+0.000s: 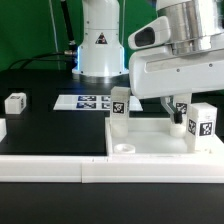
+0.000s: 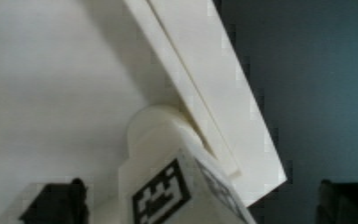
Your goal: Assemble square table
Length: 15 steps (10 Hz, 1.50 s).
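The white square tabletop [image 1: 150, 143] lies flat at the exterior view's right, rim up. One tagged white leg [image 1: 120, 103] stands at its far left corner and another [image 1: 203, 122] at its right side. My gripper [image 1: 180, 120] hangs over the near right part, its fingers on either side of a third tagged leg [image 1: 182, 110]. In the wrist view that leg [image 2: 185, 185] stands by the tabletop's rim [image 2: 194, 70]. The dark fingers [image 2: 60, 200] are spread wide with gaps on both sides of the leg, so my gripper [image 2: 202, 205] is open.
A loose tagged leg [image 1: 16, 101] lies on the black table at the exterior view's left, another white part [image 1: 2, 128] at the left edge. The marker board [image 1: 85, 101] lies in front of the robot base [image 1: 98, 45]. A long low white border wall [image 1: 50, 167] runs along the front.
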Each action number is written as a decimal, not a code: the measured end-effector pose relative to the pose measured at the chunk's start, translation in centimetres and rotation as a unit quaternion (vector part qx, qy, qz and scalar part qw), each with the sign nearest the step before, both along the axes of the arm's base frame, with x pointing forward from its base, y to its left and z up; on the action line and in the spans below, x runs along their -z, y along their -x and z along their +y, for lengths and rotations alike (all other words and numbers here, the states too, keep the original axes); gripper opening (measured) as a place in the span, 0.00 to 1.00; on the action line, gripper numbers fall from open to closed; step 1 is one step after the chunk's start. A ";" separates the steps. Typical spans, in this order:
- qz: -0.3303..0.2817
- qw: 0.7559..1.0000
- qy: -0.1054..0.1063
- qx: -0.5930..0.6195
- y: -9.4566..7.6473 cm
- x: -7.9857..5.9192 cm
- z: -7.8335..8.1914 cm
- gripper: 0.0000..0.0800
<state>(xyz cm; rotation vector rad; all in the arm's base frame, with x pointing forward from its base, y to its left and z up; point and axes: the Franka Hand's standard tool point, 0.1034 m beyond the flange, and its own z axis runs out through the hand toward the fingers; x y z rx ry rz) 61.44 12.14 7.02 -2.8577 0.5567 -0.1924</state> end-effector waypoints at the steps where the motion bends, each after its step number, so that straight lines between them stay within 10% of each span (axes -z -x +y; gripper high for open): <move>1: -0.003 0.992 0.035 -0.123 0.1 0.1 0.0 0.81; 5: -0.004 0.961 0.065 -0.267 -1.1 0.3 0.7 0.78; 6: -0.003 0.962 0.064 -0.264 -1.1 0.4 0.7 0.55; 9: 0.011 0.982 0.060 -0.181 -1.3 0.5 -0.3 0.36; 12: 0.045 0.997 0.041 0.041 -1.3 0.6 -0.6 0.36; 15: 0.083 0.956 -0.001 0.283 -1.1 0.9 -0.5 0.36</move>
